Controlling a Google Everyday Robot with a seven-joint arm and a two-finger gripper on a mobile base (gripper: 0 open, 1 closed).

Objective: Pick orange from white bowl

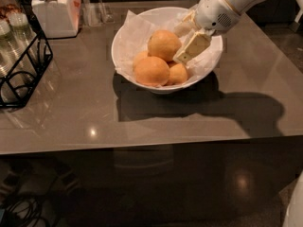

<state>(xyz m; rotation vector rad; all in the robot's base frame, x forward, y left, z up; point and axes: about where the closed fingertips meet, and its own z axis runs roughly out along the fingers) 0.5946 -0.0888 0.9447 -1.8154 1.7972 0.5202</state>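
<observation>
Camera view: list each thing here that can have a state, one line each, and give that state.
orange, in the bowl, not yet lifted.
white bowl, upright on the table, lined with paper, holding other oranges too.
gripper, inside the bowl, at the orange's right side.
jar, lid on.
</observation>
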